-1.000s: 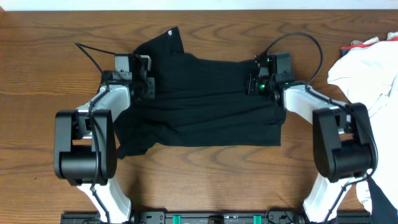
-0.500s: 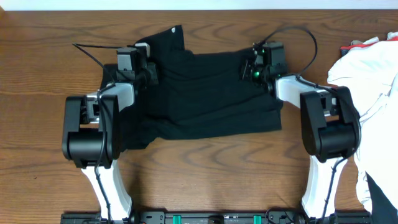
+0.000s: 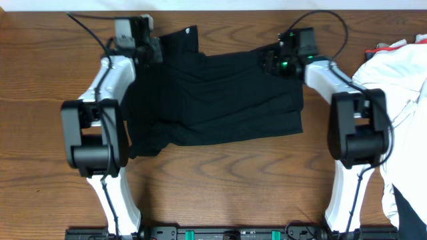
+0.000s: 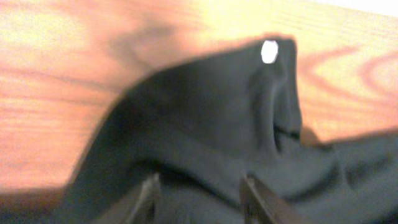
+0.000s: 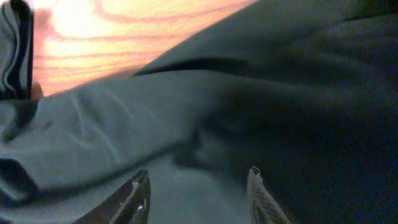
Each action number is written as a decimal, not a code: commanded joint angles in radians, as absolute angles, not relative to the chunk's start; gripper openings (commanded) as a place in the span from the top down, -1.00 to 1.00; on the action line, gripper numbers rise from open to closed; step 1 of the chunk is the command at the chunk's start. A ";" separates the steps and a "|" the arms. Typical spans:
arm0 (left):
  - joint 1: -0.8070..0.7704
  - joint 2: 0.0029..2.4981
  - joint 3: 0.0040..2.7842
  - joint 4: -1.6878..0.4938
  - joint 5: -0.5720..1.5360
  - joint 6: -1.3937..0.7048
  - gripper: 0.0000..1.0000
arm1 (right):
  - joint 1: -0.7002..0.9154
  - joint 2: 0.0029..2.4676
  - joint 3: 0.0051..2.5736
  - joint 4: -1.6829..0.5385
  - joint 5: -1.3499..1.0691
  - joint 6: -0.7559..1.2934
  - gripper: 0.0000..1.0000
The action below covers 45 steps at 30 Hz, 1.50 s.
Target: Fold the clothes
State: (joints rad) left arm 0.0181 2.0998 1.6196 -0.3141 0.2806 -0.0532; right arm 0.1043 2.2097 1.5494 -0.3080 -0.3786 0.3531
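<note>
The clothes, one black shirt [image 3: 213, 100], lie spread in a wide folded band across the middle of the table. A small white mark [image 4: 269, 51] shows on its raised far corner. My left gripper [image 3: 159, 52] hovers at the shirt's far left corner. In the left wrist view its jaws [image 4: 202, 190] stand open, with only loose fabric beneath them. At the far right corner my right gripper [image 3: 268, 62] is also open [image 5: 198, 186] over rumpled black cloth [image 5: 186, 124], gripping nothing.
A heap of white cloth [image 3: 400, 87] fills the right side of the table, with a small red item [image 3: 379, 49] at its far edge. The table's far edge [image 3: 220, 8] runs just behind both grippers. Bare wood [image 3: 220, 187] lies in front of the shirt.
Both arms reached toward the far edge of the table, carrying the shirt's edge back. Both grippers, shut on the fabric before, have opened and let it go.
</note>
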 commanded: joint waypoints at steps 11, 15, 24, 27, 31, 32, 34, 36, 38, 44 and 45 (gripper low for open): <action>0.064 1.798 1.663 -0.986 0.198 0.003 0.73 | 0.074 1.887 1.575 -0.778 -0.420 0.192 0.68; 0.065 1.800 1.524 -0.940 0.186 0.007 0.85 | 0.125 1.907 1.528 -0.815 -0.390 0.193 0.83; 0.065 1.804 1.178 -0.551 0.186 0.007 0.88 | 0.247 1.932 1.351 -0.693 -0.370 0.194 0.82; 0.065 1.821 1.115 -0.442 0.186 0.007 0.88 | 0.270 1.932 1.320 -0.672 -0.370 0.194 0.83; 0.065 1.871 1.077 -0.332 0.187 0.007 0.88 | 0.286 1.932 1.313 -0.665 -0.370 0.194 0.83; 0.065 1.890 1.077 -0.317 0.187 0.007 0.88 | 0.287 1.932 1.313 -0.662 -0.370 0.197 0.83; 0.065 1.936 1.077 -0.289 0.187 0.007 0.88 | 0.289 1.932 1.313 -0.652 -0.370 0.213 0.83; 0.065 1.977 1.077 -0.262 0.186 0.007 0.88 | 0.289 1.932 1.313 -0.643 -0.370 0.224 0.83; 0.065 2.023 1.077 -0.214 0.186 0.007 0.88 | 0.289 1.932 1.313 -0.635 -0.371 0.232 0.84; 0.069 2.135 1.089 0.048 0.160 0.002 0.88 | 0.289 1.932 1.313 -0.632 -0.371 0.232 0.84; 0.069 2.145 1.095 0.091 0.142 0.003 0.88 | 0.289 1.932 1.313 -0.632 -0.371 0.232 0.84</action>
State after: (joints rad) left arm 0.0654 2.0304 1.1217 0.0715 0.2054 0.0006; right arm 0.2790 1.9259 1.3170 -0.6338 -0.3695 0.2199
